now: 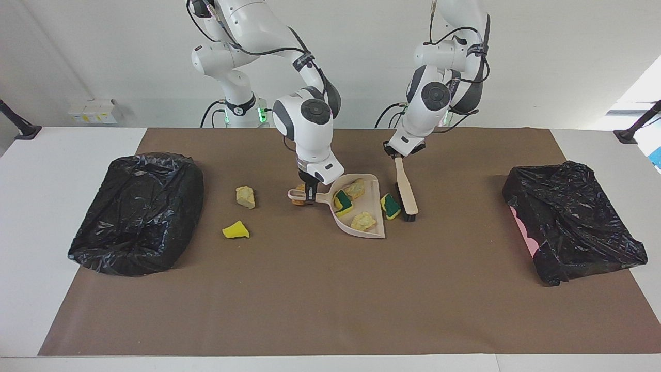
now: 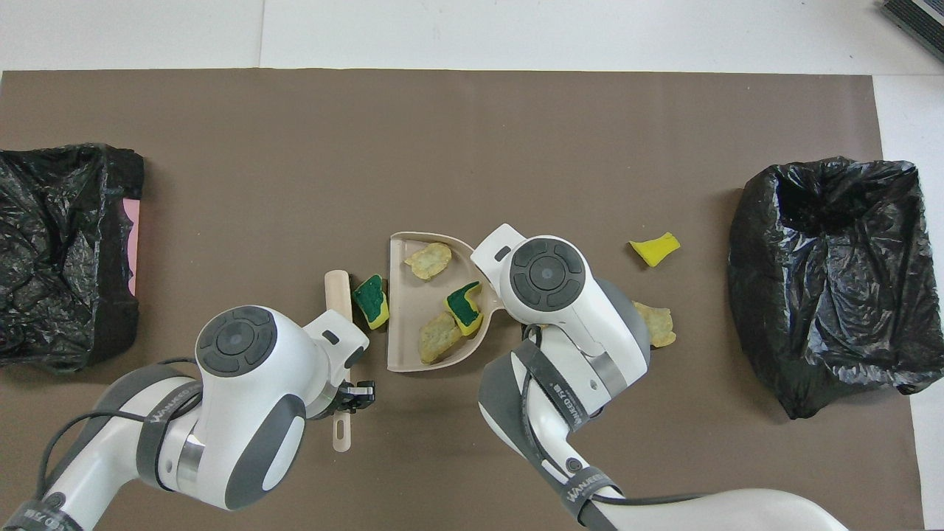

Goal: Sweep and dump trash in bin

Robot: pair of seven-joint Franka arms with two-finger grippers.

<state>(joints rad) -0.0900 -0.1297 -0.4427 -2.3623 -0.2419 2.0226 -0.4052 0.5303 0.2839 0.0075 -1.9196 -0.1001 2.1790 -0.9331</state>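
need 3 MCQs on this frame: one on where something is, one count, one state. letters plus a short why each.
1. Where does the green-topped sponge piece that is outside the dustpan lie?
A. between the brush and the dustpan's open edge
B. inside a black bin
C. under the dustpan's handle

2. How many scraps lie in the dustpan?
A. one
B. three
C. five

3. What is the right gripper doing?
A. hanging open over a bin
B. shut on the dustpan's handle
C. holding the brush

Answers:
1 A: the green-topped sponge piece sits on the mat between the brush and the open edge of the dustpan.
2 B: two beige chunks and one green-and-yellow sponge lie inside it.
3 B: the right gripper clamps the dustpan's handle; the left gripper holds the brush.
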